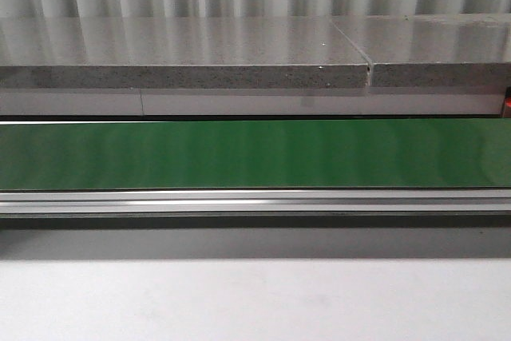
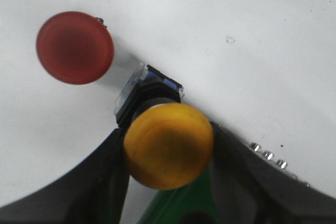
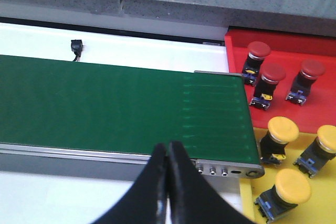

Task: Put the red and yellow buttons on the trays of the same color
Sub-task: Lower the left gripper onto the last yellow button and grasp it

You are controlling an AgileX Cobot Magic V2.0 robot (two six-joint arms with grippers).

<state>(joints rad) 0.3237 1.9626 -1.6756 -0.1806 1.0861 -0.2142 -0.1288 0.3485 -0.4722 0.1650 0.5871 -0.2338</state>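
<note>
Front view: green conveyor belt (image 1: 255, 153) seen across frame middle; no arms seen there.

Left wrist view: yellow button (image 2: 169, 145) clamped between dark fingers (image 2: 100, 182) of left gripper (image 2: 168, 177), at lower centre of frame. Red button (image 2: 75, 47) seen at upper left, on white surface (image 2: 236, 35), apart from gripper.

Right wrist view: right gripper (image 3: 168, 174) closed, fingertips pressed together, nothing held, at bottom centre over belt edge. Red tray (image 3: 236, 51) at upper right, three red buttons held in it. Yellow tray (image 3: 247, 203) at lower right, three yellow buttons seen in it.
</note>
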